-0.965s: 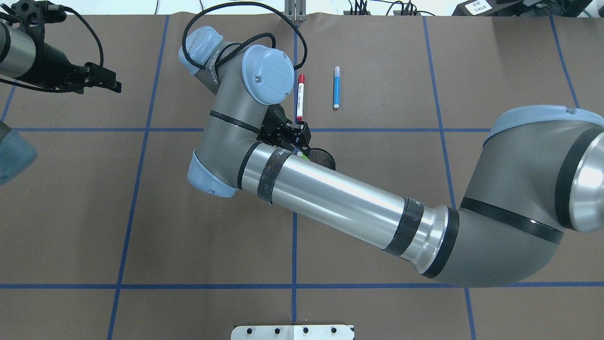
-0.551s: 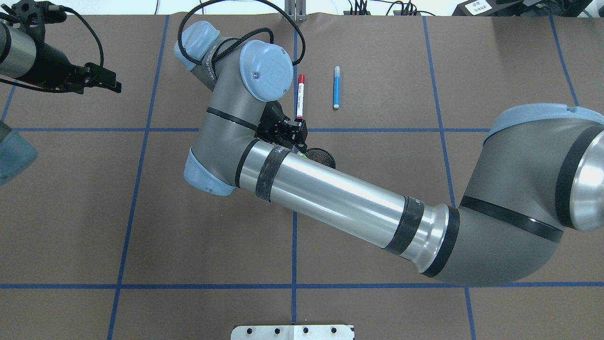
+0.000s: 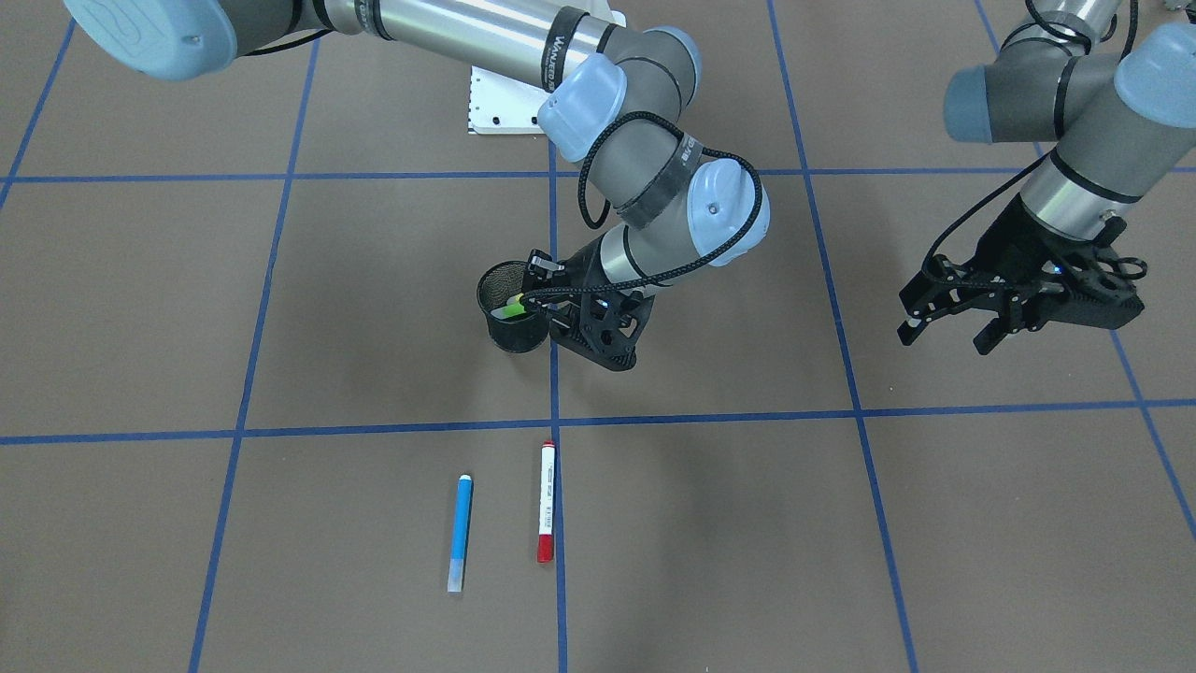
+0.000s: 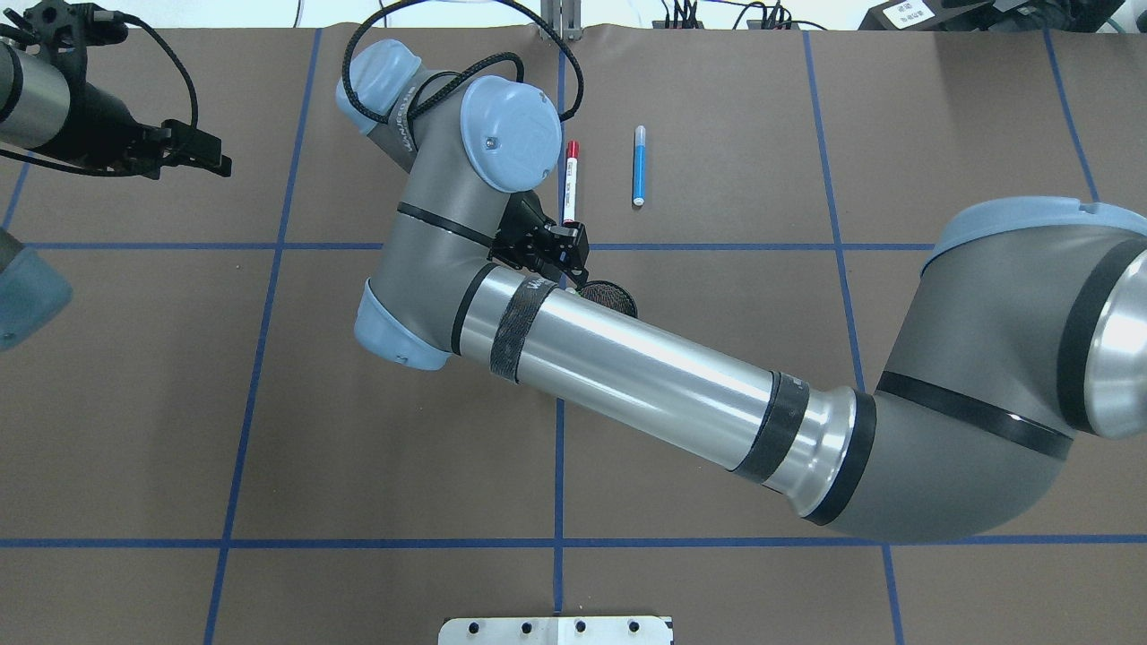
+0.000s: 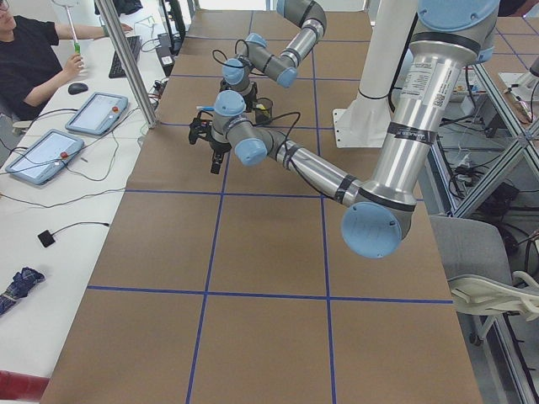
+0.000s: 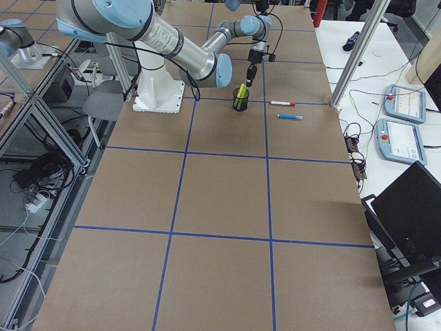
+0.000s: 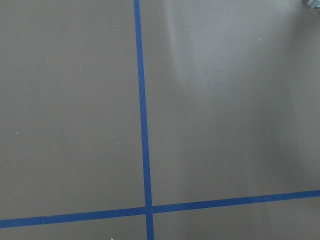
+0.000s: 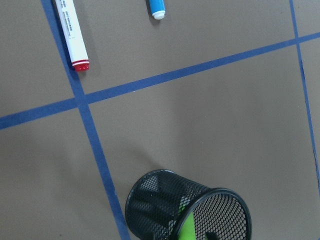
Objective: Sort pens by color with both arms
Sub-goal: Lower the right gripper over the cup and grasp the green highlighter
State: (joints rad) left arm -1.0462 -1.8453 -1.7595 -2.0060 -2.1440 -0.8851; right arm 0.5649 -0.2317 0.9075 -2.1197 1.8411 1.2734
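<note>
A black mesh cup (image 3: 509, 335) stands near the table's middle and also shows in the right wrist view (image 8: 165, 200). A green pen (image 3: 511, 308) leans inside it, with yellow beside it in the exterior right view (image 6: 242, 90). My right gripper (image 3: 598, 350) hangs close beside the cup's rim, open, holding nothing. A blue pen (image 3: 460, 528) and a white pen with a red cap (image 3: 547, 505) lie side by side on the table beyond the cup. My left gripper (image 3: 944, 336) is open and empty, hovering far off on my left side.
Blue tape lines (image 4: 560, 466) divide the brown table into squares. The white base plate (image 4: 556, 630) sits at my edge of the table. My right forearm (image 4: 645, 367) covers part of the cup from overhead. Operators' desks with tablets (image 5: 93, 114) lie beyond the far edge.
My right wrist has shifted slightly above the cup, and the green pen's tip by the gripper shows less now. The left arm and the two pens on the table have not moved.
</note>
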